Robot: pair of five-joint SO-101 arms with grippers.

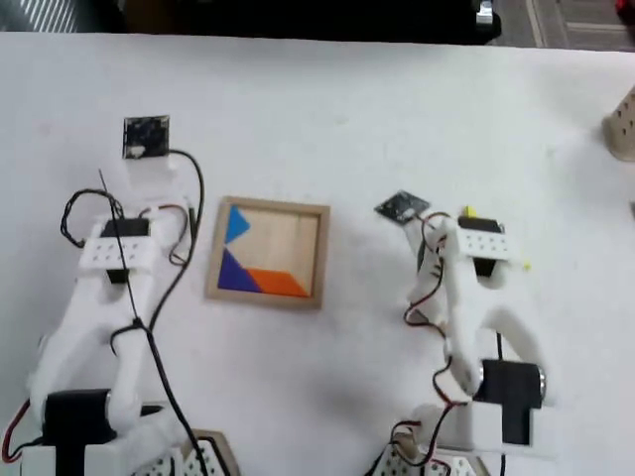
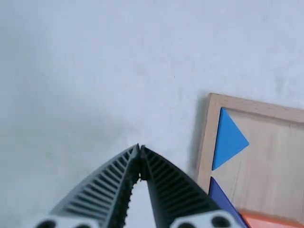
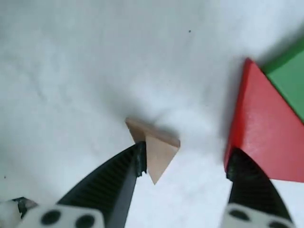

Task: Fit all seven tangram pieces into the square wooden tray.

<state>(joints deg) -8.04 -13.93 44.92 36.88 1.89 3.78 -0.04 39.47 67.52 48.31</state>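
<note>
The wooden tray point(image 1: 278, 204), partly filled, is set on the tabletop point(image 1: 397, 99). A plain triangle point(image 3: 159, 152) is bracketed by the released right claw point(image 3: 187, 161), with a red triangle point(image 3: 263, 128) just beside it. A pickup seems in hand, and closure on the plain one alone is called for. The left claw point(image 2: 140, 161) is clenched, empty.

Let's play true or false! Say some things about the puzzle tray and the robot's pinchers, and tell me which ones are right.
1. The tray holds three pieces: a light blue triangle, a dark blue piece and an orange piece. True.
2. The left gripper is wide open. False: it is shut and holds nothing.
3. The right gripper is open, with a wooden triangle between its fingers, close to one of them. True.
4. The red piece is already in the tray. False: it lies on the table, next to a green piece.
</note>
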